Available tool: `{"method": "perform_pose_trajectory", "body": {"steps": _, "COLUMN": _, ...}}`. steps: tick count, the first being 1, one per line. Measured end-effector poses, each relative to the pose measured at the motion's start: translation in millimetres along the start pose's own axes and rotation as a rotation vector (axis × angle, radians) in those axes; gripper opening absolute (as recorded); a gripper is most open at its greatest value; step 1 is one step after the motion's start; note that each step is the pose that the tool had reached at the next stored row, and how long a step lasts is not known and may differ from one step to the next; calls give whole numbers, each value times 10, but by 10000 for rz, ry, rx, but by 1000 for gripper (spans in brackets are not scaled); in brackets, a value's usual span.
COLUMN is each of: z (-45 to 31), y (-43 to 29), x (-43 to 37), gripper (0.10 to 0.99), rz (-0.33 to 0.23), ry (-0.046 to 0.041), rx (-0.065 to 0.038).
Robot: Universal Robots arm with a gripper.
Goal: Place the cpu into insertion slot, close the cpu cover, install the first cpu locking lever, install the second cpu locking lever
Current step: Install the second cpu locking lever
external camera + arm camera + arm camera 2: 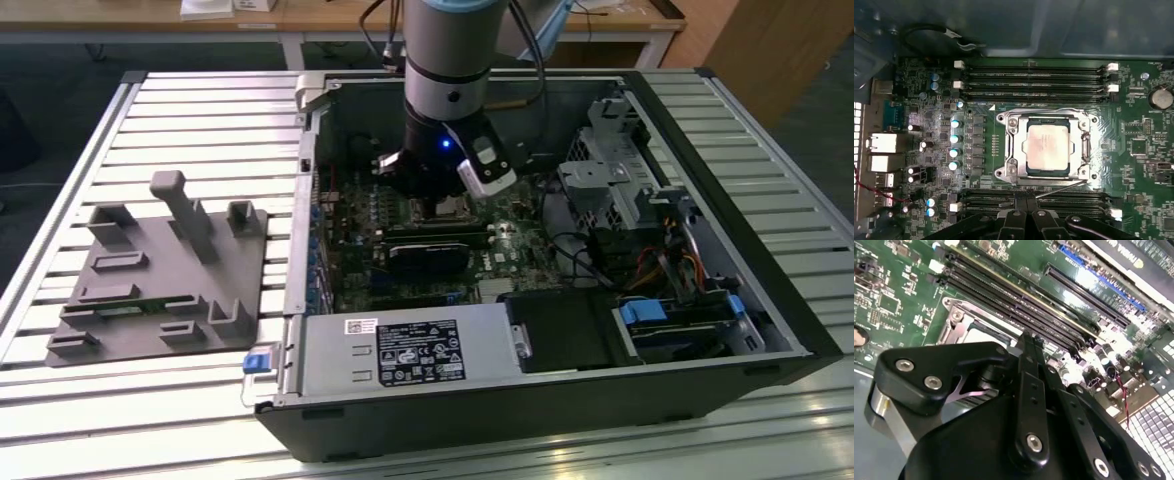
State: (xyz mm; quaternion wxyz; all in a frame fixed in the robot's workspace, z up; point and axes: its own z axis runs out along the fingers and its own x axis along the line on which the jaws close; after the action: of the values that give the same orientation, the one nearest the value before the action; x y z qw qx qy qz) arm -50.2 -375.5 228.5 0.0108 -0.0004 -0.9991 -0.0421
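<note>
The cpu (1048,145), a dull silver square, lies seated in the insertion slot (1049,120) on the green motherboard. The silver cpu cover (1010,145) lies flat around it, framing the chip. One thin wire lever (1044,110) runs along the frame's far edge. A second wire lever (1059,188) slants across the edge closest to my gripper. My gripper (1027,200) hangs just beside that edge, with its black fingers (1022,207) together and nothing seen between them. The same gripper (1029,340) stands over the socket corner in the second wrist view. In the exterior view the gripper (430,200) reaches down inside the computer case.
Long black memory slots (1034,80) flank the socket on two sides. Blue-topped capacitors (955,137) stand close by. The case walls (314,200), a drive cage (614,180) and the power supply box (400,355) ring the board. A grey fixture (154,270) lies on the slatted table.
</note>
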Motion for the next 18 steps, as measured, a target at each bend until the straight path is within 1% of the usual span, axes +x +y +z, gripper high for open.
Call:
{"method": "perform_pose_trajectory", "body": {"steps": 2, "z": 15, "y": -13, "x": 0, "gripper": 114, "rz": 21, "ry": 20, "rx": -3}}
{"method": "perform_pose_trajectory", "body": {"steps": 3, "z": 18, "y": -23, "x": 0, "gripper": 114, "rz": 22, "ry": 23, "rx": -29}}
{"method": "perform_pose_trajectory", "body": {"steps": 4, "z": 18, "y": -34, "x": 1, "gripper": 114, "rz": 22, "ry": 23, "rx": -87}}
{"method": "perform_pose_trajectory", "body": {"steps": 5, "z": 17, "y": -46, "x": 2, "gripper": 114, "rz": 20, "ry": 23, "rx": -171}}
{"method": "perform_pose_trajectory", "body": {"steps": 8, "z": 15, "y": -76, "x": 14, "gripper": 114, "rz": 14, "ry": 23, "rx": -449}}
{"method": "perform_pose_trajectory", "body": {"steps": 9, "z": 15, "y": -86, "x": 25, "gripper": 114, "rz": 13, "ry": 23, "rx": -516}}
{"method": "perform_pose_trajectory", "body": {"steps": 10, "z": 13, "y": -98, "x": 35, "gripper": 114, "rz": 11, "ry": 24, "rx": -558}}
{"method": "perform_pose_trajectory", "body": {"steps": 13, "z": 18, "y": -133, "x": 46, "gripper": 114, "rz": 13, "ry": 23, "rx": -608}}
{"method": "perform_pose_trajectory", "body": {"steps": 18, "z": 69, "y": -141, "x": 53, "gripper": 114, "rz": 14, "ry": 23, "rx": -647}}
